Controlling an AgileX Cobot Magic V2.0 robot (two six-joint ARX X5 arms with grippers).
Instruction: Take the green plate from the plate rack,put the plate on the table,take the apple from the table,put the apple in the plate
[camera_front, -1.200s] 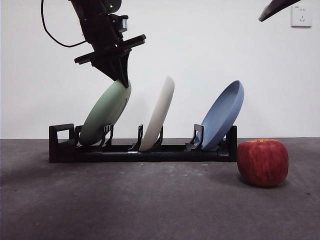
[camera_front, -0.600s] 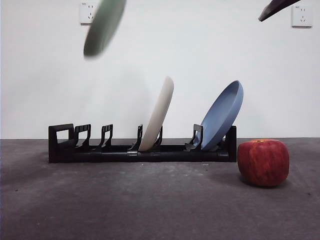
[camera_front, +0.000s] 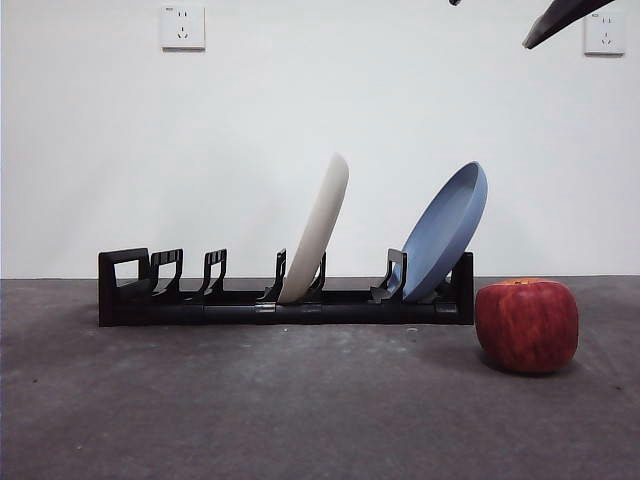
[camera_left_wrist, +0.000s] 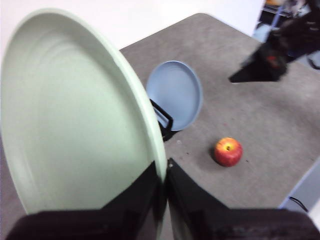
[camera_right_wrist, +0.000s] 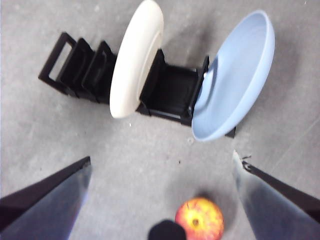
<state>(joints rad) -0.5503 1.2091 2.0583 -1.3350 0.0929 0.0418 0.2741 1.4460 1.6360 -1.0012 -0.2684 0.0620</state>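
Now clamped on green plate (camera_left_wrist: 75, 120) by left jaws, high above desk (camera_front: 300, 400), clearing rack (camera_front: 280, 300); right jaws apart, waiting above apple (camera_right_wrist: 199, 219), plates at twelve o'clock.

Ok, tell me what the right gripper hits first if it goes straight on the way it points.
Probably the plate rack: the open right gripper points down at the table, and the rack sits ahead of its jaws, near the line's end. Depth is unclear.

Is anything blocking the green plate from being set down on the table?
Nothing visible does. The left gripper holds the green plate by its rim, high above the table. The stretch in front of the plate rack is bare; the apple sits off beside the rack's end.
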